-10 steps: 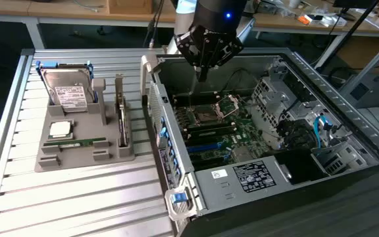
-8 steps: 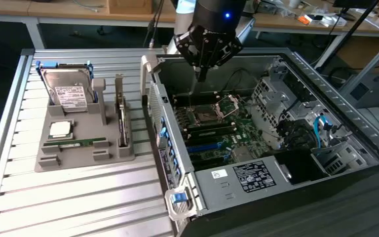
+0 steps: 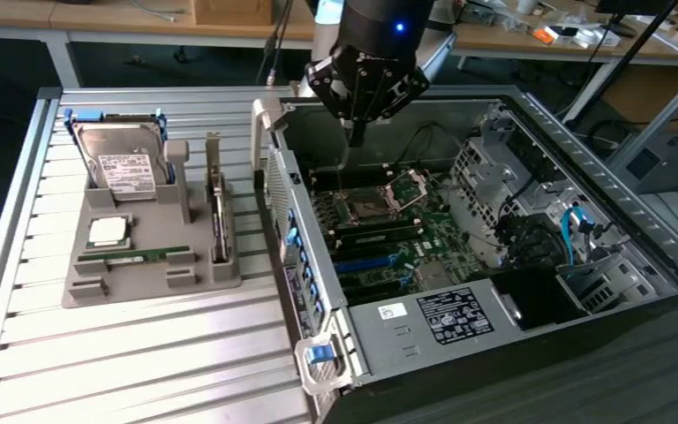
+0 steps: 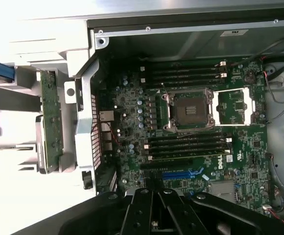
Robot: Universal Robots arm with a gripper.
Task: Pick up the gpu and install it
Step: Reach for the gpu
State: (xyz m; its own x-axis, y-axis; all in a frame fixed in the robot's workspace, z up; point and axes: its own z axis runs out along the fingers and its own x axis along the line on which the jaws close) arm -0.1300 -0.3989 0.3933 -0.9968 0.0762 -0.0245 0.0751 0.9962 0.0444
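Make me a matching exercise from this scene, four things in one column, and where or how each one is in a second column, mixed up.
Things
1. gpu
2. hard drive
3. memory stick
4. hand

Places or states
A. shut and holding nothing, above the open computer case
B. standing on edge beside the square processor chip
C. standing on edge in the grey holder, on its side nearest the case
D. leaning back in the holder, white label showing

Pairs: 1-C, 2-D, 3-B, 4-A
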